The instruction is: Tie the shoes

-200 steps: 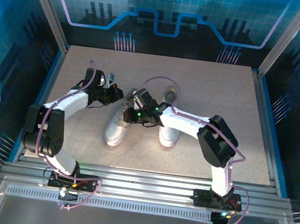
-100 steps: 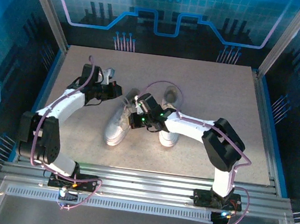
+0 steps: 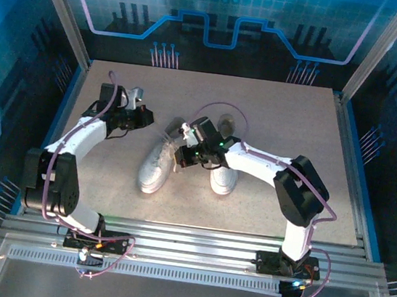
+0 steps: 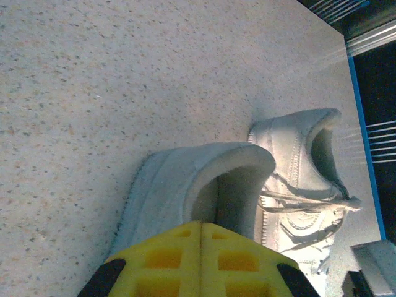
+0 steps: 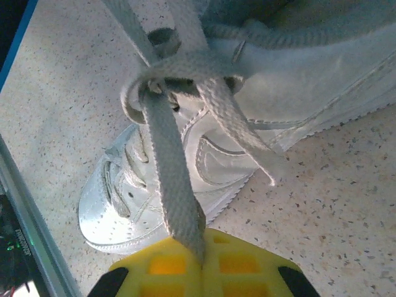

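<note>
Two white shoes lie side by side mid-table, the left shoe (image 3: pixel 153 168) and the right shoe (image 3: pixel 223 175). My right gripper (image 3: pixel 181 153) hovers between them. In the right wrist view it (image 5: pixel 202 247) is shut on a flat white lace (image 5: pixel 170 167). That lace runs taut up to a knot (image 5: pixel 154 80) at the top of the nearer shoe (image 5: pixel 322 80). My left gripper (image 3: pixel 148 118) sits left of the heels, its yellow pads (image 4: pixel 179 260) pressed together. It faces a heel opening (image 4: pixel 238 192); a thin dark line rises from the tips, lace or seam unclear.
Loose laces (image 4: pixel 297 201) stretch across the farther shoe (image 4: pixel 303 154). A metal rail (image 5: pixel 31 235) borders the table near the other shoe's toe (image 5: pixel 108 216). Blue walls edge the table (image 3: pixel 276 115) left and right.
My right gripper has closed on the lace and shifted slightly toward the right shoe. The left arm has drawn back to the left, away from the shoes, still shut.
</note>
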You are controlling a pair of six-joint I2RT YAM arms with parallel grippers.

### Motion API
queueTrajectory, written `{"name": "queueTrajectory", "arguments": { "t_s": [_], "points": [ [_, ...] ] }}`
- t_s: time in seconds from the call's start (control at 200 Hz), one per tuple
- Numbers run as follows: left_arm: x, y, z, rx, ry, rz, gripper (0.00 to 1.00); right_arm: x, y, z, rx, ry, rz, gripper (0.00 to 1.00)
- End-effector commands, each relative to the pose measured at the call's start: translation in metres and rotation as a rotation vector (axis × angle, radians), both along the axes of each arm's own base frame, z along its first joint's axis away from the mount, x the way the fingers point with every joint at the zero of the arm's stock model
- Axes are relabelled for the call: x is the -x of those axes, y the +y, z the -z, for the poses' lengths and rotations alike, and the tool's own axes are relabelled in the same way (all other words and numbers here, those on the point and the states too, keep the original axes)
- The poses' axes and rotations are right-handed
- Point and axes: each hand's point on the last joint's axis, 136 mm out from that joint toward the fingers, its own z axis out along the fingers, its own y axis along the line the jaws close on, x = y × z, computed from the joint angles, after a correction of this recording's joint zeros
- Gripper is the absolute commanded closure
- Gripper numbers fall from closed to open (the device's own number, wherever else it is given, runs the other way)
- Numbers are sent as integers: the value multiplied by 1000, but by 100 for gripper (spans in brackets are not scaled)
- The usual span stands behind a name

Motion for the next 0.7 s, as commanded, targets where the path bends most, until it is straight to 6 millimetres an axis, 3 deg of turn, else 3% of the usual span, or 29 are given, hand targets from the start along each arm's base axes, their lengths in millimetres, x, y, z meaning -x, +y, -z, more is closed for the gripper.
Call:
{"name": "queueTrajectory", "arguments": {
  "t_s": [0.0,0.4,0.695],
  "points": [
    [-4,7,9,14,-7,8,100,5,-1,-17,-21,4,-74,100],
    [-7,32,45,67,42,-52,100,15,-10,14,32,85,-122,100],
    [-11,49,68,109,68,-110,100,8,-11,15,45,92,-130,100]
  ]
}}
